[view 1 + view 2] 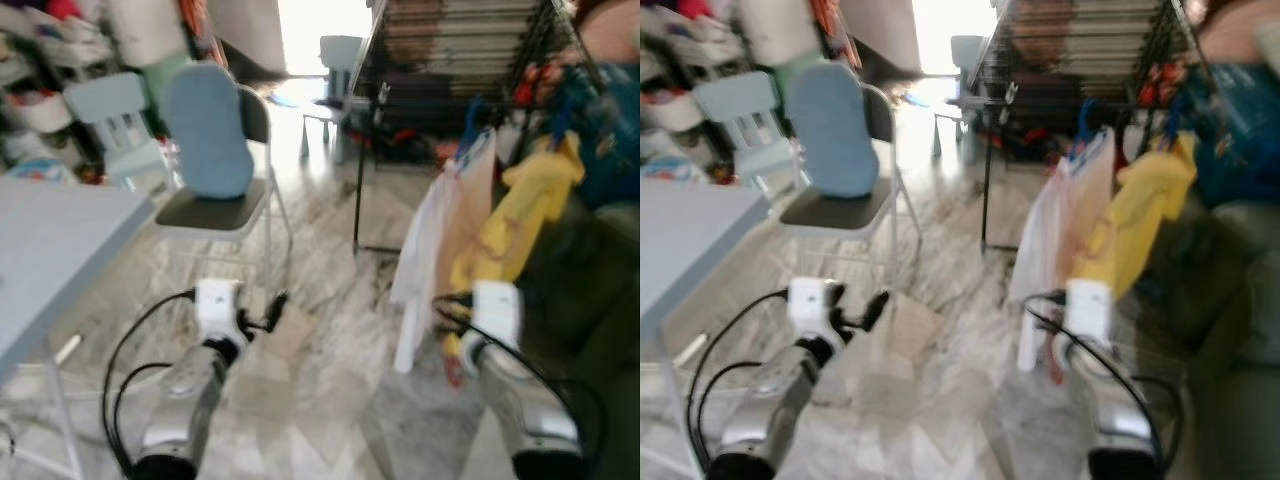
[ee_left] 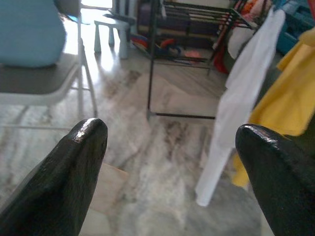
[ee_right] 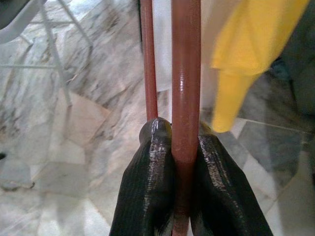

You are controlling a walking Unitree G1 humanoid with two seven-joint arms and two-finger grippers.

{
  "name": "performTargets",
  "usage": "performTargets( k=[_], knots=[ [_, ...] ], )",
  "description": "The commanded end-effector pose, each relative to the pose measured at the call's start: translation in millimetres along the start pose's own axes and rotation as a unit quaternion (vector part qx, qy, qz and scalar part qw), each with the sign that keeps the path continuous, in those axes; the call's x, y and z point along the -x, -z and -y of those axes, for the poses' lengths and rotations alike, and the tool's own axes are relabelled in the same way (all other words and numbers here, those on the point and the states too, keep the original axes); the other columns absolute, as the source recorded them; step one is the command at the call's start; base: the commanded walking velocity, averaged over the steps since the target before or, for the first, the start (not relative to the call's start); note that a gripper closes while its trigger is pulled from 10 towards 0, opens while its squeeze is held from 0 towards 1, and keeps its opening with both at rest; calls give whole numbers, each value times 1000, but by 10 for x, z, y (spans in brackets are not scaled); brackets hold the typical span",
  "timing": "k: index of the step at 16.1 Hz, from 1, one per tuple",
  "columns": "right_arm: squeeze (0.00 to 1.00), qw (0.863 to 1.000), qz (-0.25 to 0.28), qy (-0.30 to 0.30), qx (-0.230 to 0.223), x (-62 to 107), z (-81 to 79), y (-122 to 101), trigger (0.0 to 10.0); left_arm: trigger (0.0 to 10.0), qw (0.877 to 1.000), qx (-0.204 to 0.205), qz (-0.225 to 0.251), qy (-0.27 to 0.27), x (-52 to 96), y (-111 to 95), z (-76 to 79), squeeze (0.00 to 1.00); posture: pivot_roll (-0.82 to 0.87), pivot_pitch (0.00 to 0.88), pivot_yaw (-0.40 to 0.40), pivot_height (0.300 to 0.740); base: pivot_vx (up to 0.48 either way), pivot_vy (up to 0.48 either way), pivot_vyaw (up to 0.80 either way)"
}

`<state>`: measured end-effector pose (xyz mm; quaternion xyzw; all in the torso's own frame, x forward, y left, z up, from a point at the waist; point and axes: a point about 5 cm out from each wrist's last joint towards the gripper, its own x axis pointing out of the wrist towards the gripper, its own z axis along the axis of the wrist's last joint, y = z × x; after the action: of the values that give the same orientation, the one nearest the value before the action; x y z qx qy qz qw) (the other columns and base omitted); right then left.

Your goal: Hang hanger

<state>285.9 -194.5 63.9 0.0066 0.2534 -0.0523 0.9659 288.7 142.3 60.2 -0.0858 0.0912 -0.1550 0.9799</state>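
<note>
Surroundings: we stand on a marbled stone floor (image 1: 320,400), with a black wire drying rack (image 1: 450,60) ahead to the right and a folding chair (image 1: 225,205) carrying a blue cushion (image 1: 208,130) ahead to the left.
In the way: a white garment (image 1: 420,270) and a yellow garment (image 1: 520,210) hang off the rack's near edge, just beyond our right arm; the corner of a grey tabletop (image 1: 50,250) juts in at far left.
Left gripper (image 2: 172,142): held low over the floor, arm stretched forward, its two black fingers spread wide with nothing between them.
Right gripper (image 3: 179,132): pushed forward toward the hanging clothes, fingers pressed tight on either side of the hanger (image 3: 185,73).
Hanger: reddish-brown, smooth and glossy, a round bar pinched between our right fingertips, with a thinner bar of the same colour running alongside it.
Sharpness: the head views are blurred, so finer detail of the rack escapes us.
</note>
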Motion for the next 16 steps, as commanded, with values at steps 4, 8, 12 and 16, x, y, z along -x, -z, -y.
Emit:
performTargets(
  k=[4,8,12,16],
  knots=[
    [0,1000,-5,19,11,27,100,2,10000,10000,1000,-14,-18,-9,112,65,-83,0,-185,0,56,740,0,434,0],
    [0,999,-20,2,36,17,-12,31,10000,10000,999,-36,-16,-11,176,60,-104,0,-165,0,26,740,0,319,0],
    [0,998,-34,18,40,2,-21,73,10000,10000,999,-44,-16,-8,107,95,-33,0,-179,0,-69,740,0,0,0],
    [0,999,-30,21,25,-88,-52,119,10000,10000,999,-27,-14,-14,28,60,3,0,-157,0,38,740,0,0,0]
  ],
)
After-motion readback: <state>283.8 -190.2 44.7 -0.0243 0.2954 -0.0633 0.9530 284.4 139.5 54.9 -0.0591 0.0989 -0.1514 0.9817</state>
